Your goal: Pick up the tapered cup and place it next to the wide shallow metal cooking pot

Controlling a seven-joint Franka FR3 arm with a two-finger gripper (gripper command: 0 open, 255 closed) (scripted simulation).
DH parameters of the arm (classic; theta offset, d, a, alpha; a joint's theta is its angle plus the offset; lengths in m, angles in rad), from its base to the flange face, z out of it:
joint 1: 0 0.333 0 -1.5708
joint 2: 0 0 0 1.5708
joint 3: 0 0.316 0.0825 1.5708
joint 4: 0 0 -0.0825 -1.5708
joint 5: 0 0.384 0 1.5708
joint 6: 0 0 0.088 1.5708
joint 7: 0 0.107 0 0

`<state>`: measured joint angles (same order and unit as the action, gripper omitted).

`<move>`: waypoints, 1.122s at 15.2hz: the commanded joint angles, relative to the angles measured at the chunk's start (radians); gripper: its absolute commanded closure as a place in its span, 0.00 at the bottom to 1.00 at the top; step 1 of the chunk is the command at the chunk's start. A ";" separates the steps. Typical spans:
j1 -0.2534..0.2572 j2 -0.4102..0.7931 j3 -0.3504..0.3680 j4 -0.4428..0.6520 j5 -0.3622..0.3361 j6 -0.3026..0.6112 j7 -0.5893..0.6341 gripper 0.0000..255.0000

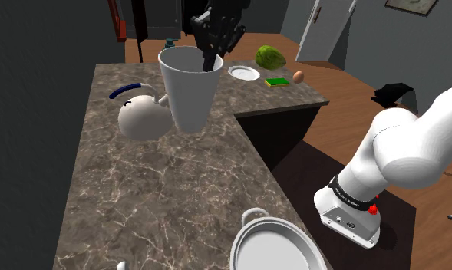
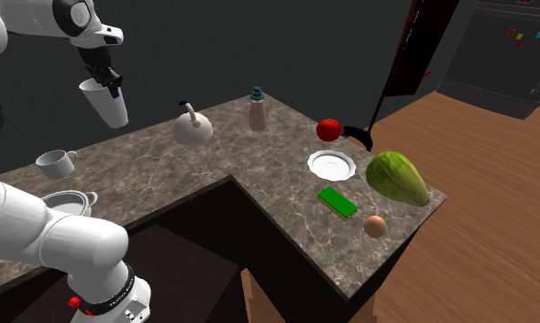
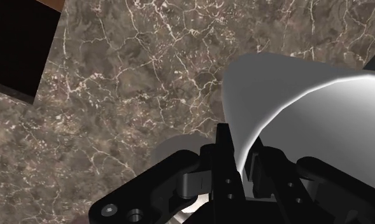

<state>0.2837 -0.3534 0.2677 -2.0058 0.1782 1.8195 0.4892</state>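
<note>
Above the surface (image 1: 163, 199), cup (image 1: 187, 88) hangs clear, fingers (image 3: 225, 149) pinching its rim wall, one inside, one outside. Step: carry. Pot (image 1: 276, 244) sits at 5 o'clock from cup in shoulder view, well apart. Next, likely: travel toward pot, lower beside it, release upright.

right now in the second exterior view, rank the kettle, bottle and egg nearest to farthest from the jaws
1. Kettle, on the counter just right of the held cup.
2. Bottle, further right along the back edge.
3. Egg, at the counter's far right end.
</note>
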 commanded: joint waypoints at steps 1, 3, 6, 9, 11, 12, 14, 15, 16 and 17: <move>0.013 0.033 0.039 0.031 -0.004 0.009 0.054 1.00; 0.025 0.070 0.076 0.068 -0.013 0.015 0.107 1.00; 0.043 0.134 0.133 0.133 -0.037 0.020 0.189 1.00; 0.054 0.165 0.159 0.137 -0.050 0.049 0.226 1.00; 0.055 0.162 0.160 0.108 -0.048 0.075 0.224 1.00; 0.055 0.162 0.160 0.094 -0.047 0.089 0.223 1.00; 0.056 0.161 0.161 0.066 -0.045 0.116 0.221 1.00; 0.056 0.160 0.162 0.052 -0.045 0.129 0.220 1.00; 0.057 0.160 0.163 0.039 -0.044 0.142 0.219 1.00; 0.057 0.161 0.163 0.026 -0.043 0.156 0.218 1.00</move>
<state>0.3407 -0.1924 0.4310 -1.9678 0.1341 1.9623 0.7090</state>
